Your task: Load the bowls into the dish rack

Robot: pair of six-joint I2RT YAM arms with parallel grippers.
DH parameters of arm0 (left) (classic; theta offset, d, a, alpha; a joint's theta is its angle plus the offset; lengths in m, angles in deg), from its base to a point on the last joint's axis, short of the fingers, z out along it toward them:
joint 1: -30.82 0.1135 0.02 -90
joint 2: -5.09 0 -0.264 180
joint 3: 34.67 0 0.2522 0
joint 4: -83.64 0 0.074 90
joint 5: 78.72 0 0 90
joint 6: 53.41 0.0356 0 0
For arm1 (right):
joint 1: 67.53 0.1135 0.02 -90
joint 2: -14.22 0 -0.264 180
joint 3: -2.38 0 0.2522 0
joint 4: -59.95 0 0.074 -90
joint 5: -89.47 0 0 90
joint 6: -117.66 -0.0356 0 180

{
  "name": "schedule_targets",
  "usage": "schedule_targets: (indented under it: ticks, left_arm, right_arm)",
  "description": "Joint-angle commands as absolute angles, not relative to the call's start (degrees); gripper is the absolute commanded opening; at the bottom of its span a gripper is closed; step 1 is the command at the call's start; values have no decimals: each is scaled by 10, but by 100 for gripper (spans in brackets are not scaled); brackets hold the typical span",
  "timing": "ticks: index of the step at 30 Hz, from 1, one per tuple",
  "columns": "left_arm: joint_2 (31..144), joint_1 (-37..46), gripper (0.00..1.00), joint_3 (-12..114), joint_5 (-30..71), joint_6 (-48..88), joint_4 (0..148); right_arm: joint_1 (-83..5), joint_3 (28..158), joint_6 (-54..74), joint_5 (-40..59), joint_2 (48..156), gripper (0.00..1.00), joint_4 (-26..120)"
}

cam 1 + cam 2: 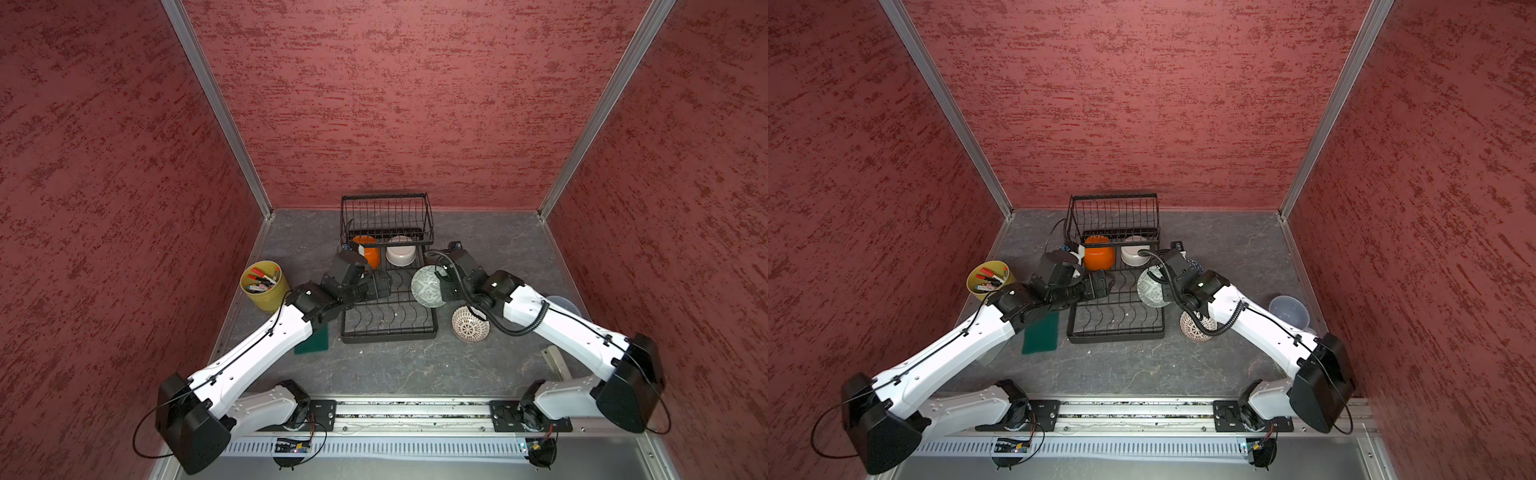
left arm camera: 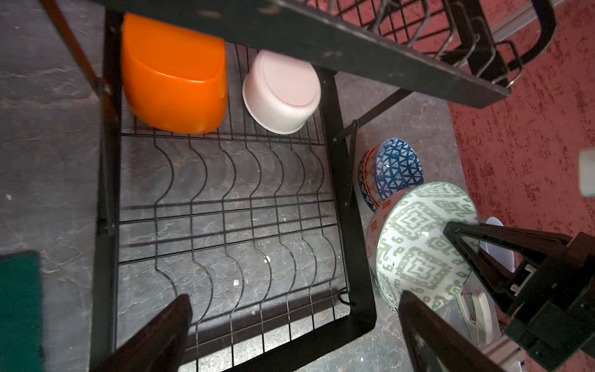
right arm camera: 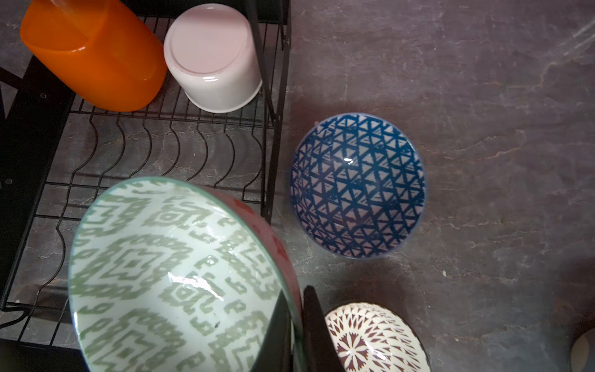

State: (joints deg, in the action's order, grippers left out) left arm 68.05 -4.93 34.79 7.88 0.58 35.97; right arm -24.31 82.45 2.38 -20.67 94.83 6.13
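On the table nearest the arms' bases, a lattice bowl point(image 1: 470, 324) lies beside the dish rack point(image 1: 386, 336), off its right corner. Just beyond, the right gripper point(image 3: 297, 325) is clamped on the rim of a tilted green-patterned bowl point(image 1: 429, 286). The left gripper point(image 2: 294, 298) hangs wide open over the lower tray. Farther back, an orange bowl point(image 1: 371, 255) and a white bowl point(image 1: 401, 254) sit under the raised basket.

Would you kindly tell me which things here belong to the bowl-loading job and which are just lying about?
Job: rack, orange bowl, white bowl, green bowl, blue bowl, lattice bowl.
Lying about: pen pot, green pad, cup.
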Motion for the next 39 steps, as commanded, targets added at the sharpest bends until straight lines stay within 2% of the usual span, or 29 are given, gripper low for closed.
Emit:
schedule_targets:
  ticks: [1,11,39]
  left_arm:
    - [650,-33,100,328,71,-6,344]
    - [618,13,100,296,89,-12,337]
    - [591,62,100,242,113,-16,360]
  right_arm:
    - [-221,858,14,-272,964,0,91]
    - [-182,885,25,-337,1038,0,111]
    - [-139,954,62,-540,1194,0,152]
